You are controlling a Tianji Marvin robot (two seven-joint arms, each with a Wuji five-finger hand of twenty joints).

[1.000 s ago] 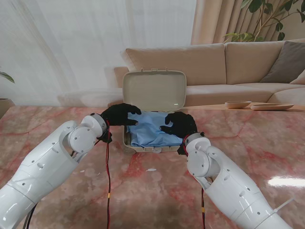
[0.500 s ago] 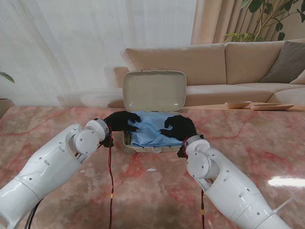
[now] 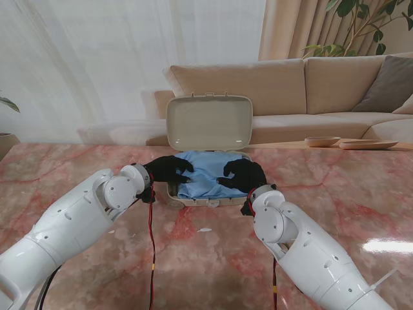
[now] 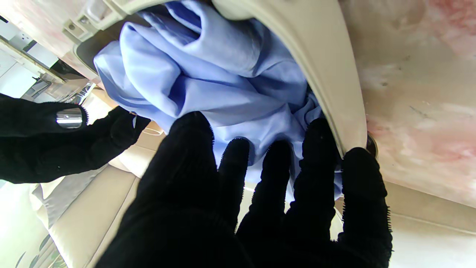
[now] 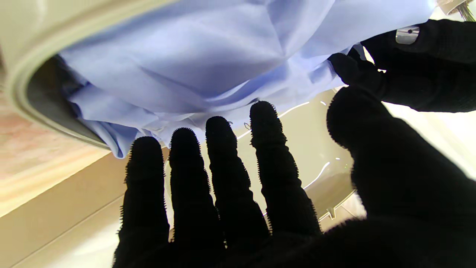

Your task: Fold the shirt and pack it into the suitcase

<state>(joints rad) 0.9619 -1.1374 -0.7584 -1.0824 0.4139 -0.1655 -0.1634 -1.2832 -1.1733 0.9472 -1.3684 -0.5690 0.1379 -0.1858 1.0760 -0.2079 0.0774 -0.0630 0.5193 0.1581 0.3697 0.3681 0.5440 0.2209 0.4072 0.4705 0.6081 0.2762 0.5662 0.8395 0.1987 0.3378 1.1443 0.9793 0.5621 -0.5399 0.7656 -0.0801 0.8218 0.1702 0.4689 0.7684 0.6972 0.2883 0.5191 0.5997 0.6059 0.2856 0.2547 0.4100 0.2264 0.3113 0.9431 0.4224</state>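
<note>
The shirt [image 3: 210, 173] lies in the case [image 3: 208, 201], under the spread fingers of both the left hand [image 3: 169, 170] and right hand [image 3: 242, 174], neither gripping.

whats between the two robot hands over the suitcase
Only the blue shirt, bunched inside the open suitcase, lies between the left robot hand and right robot hand, per the stand view.

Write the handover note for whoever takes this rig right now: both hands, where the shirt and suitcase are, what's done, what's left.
Left hand: open, fingers spread over the left side of the shirt, fingertips at the cloth, no grip visible.
Right hand: open, spread over the shirt's right side.
Suitcase: on the table, lid standing open.
Done: the shirt is bundled into the case.
Left: it is rumpled and bulges above the rim, so it likely needs pressing down and tucking in, then the lid closing.
</note>
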